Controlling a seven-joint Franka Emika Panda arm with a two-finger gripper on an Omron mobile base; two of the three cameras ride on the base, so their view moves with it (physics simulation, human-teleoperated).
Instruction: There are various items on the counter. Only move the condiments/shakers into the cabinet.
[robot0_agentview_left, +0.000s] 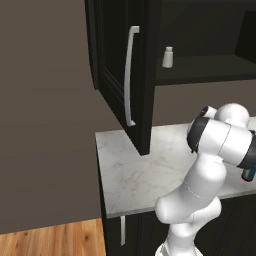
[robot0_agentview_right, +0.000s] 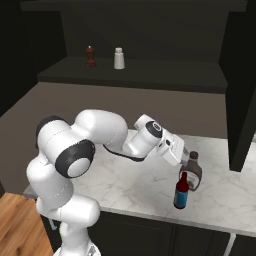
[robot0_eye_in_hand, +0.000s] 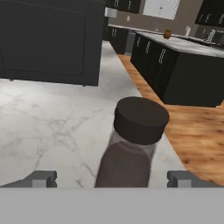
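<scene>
hand view: brown bottle (robot0_eye_in_hand: 131, 148) base cropped

White grey-veined counter (robot0_agentview_right: 135, 185); dark brown, black-capped bottle (robot0_eye_in_hand: 129, 153).

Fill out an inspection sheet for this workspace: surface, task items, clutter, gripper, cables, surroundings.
Surface: white marble-patterned countertop with grey veins, over black base cabinets.
Task items: small dark red-brown knobbed shaker and small whitish tapered shaker with grey top stand apart on the shelf of the black upper wall cabinet; dark brown black-capped bottle stands on the counter.
Clutter: small teal-and-red bottle-shaped object upright on the counter, beside the brown bottle.
Gripper: two-finger gripper open, one fingertip either side of the brown bottle, not touching it.
Cables: nothing seen.
Surroundings: cabinet door with long curved silver bar handle swung open; wooden floor.
</scene>
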